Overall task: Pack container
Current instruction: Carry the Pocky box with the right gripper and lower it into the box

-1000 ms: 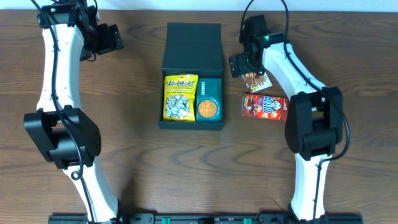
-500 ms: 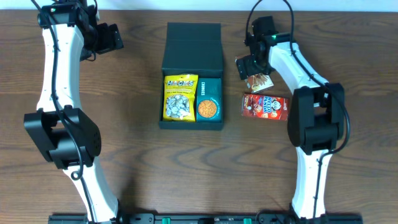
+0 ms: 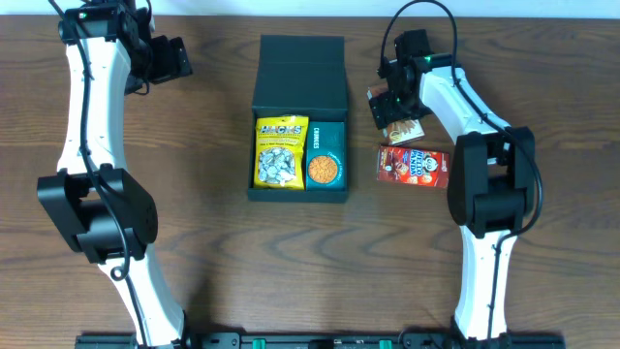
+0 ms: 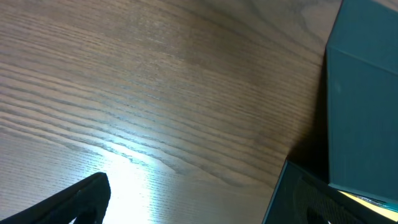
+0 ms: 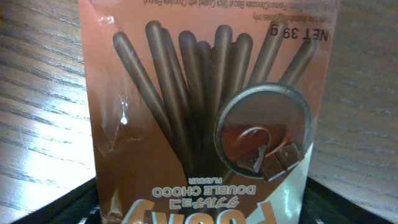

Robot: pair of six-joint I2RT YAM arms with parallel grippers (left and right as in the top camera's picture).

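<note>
The container point(image 3: 298, 73) is a dark teal box in the table's middle with its flap lid laid open at the far side; one corner shows in the left wrist view point(image 4: 364, 93). Inside lie a yellow snack packet point(image 3: 281, 152) and a teal packet point(image 3: 325, 158). My right gripper point(image 3: 392, 105) hangs right of the box over a brown Pocky chocolate-stick packet point(image 3: 405, 129). In the right wrist view the packet point(image 5: 205, 112) lies between my spread fingers, my gripper point(image 5: 202, 214) open around it. My left gripper point(image 3: 174, 58) is open and empty at the far left, also in its wrist view point(image 4: 199, 208).
A red snack packet point(image 3: 412, 166) lies flat on the wooden table point(image 3: 194, 194) just in front of the brown packet, right of the box.
My right gripper has moved down, settling over the far end of the brown packet. The left arm has not moved.
</note>
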